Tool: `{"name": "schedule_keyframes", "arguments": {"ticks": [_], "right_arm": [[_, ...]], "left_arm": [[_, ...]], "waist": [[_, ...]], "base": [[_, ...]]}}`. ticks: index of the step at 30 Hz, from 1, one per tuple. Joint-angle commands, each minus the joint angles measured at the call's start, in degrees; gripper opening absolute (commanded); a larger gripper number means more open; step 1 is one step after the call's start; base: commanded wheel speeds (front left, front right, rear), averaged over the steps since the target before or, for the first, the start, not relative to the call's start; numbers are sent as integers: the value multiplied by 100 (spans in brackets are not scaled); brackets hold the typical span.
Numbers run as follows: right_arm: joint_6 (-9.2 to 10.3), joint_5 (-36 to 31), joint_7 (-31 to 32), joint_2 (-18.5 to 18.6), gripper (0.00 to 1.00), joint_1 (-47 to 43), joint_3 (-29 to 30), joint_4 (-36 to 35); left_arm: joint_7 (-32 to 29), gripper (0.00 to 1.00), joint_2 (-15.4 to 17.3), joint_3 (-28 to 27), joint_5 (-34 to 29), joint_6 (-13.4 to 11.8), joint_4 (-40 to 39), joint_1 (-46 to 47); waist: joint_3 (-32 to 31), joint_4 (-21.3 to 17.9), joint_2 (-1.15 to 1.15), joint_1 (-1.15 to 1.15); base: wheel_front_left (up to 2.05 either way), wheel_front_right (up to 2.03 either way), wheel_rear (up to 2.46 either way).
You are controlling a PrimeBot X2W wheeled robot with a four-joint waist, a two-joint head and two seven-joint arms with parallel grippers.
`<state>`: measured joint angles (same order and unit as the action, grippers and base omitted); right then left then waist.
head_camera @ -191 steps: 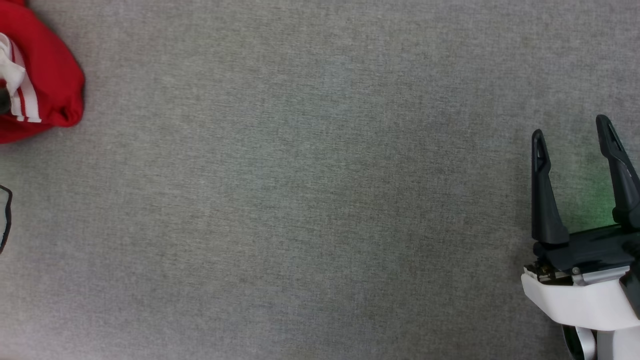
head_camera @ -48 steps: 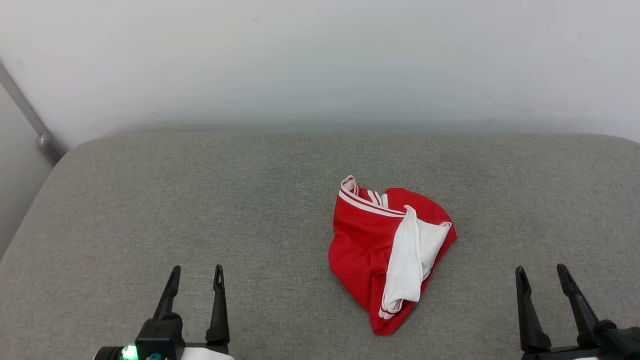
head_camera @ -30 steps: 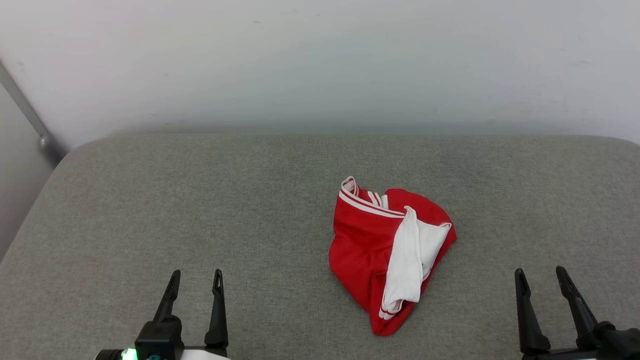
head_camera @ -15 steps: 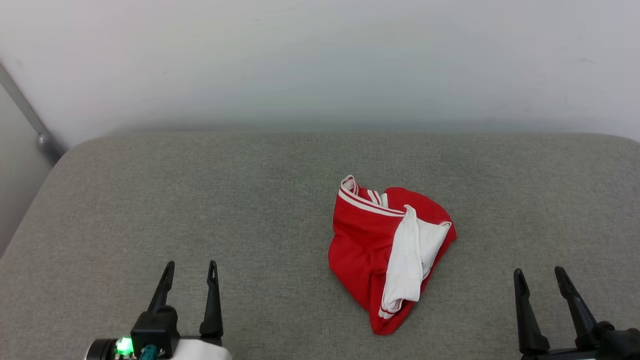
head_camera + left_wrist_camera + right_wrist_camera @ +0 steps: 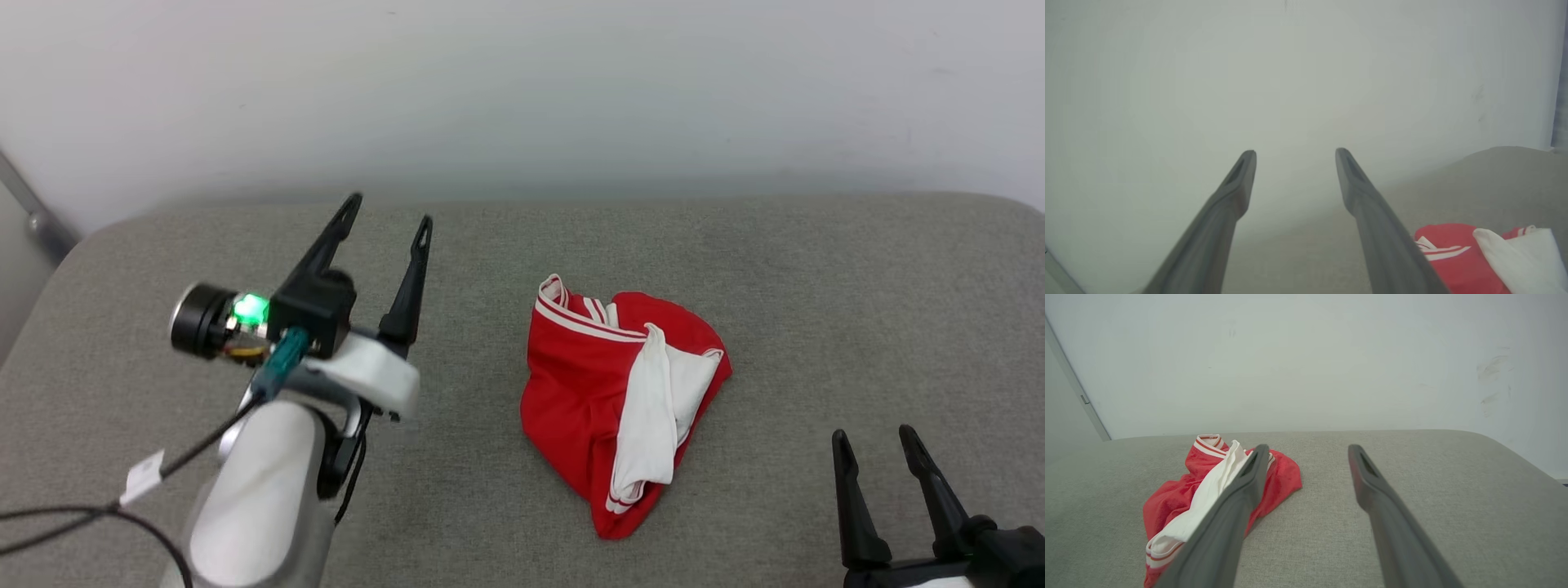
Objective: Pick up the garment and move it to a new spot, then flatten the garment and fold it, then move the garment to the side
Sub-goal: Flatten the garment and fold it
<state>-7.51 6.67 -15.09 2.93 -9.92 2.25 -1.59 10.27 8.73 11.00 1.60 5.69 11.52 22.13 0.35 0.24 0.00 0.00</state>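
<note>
Hovering left gripper [image 5: 390, 210] high beside garment [image 5: 571, 384], jaws apart; right gripper [image 5: 873, 432] low, apart.

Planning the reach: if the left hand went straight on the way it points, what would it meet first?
Probably the pale wall; the left hand aims above the cushion, the garment off to its right.

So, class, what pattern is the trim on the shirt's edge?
Red-and-white stripes; the trim of the garment shows best in the head view.

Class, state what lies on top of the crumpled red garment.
Its own white sleeve drapes across the garment. The folds cover whatever lies beneath, including any print.
</note>
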Motion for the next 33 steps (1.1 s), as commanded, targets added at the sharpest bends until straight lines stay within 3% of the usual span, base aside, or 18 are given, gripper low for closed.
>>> {"name": "schedule_keyframes", "arguments": {"ticks": [1, 5, 21, 28, 33], "right_arm": [[4, 12, -12, -10, 100, 70, -8, 2], [4, -5, -12, -11, 100, 228, -30, -43], [4, 86, -12, -11, 100, 885, -176, -114], [4, 171, -12, -12, 100, 1260, -232, -159], [4, 261, -12, -12, 100, 1499, -289, -191]], "left_arm": [[-186, 100, 27, 96, 59, 60, 83, 295], [-1274, 100, 262, 825, 565, 167, 478, 1664], [-4750, 100, 1531, 4760, 3603, 167, 1092, 4737], [-5715, 100, 1704, 5873, 4570, 168, 1219, 5595], [-6269, 100, 1773, 6196, 4864, 168, 1283, 5856]], "waist": [[38, -38, 0, 0], [294, -158, 0, 0], [1446, -666, 0, 0], [2120, -950, 0, 0], [2532, -1134, 0, 0]], "base": [[0, 0, 0], [0, 0, 0], [0, 0, 0], [0, 0, 0], [0, 0, 0]]}}
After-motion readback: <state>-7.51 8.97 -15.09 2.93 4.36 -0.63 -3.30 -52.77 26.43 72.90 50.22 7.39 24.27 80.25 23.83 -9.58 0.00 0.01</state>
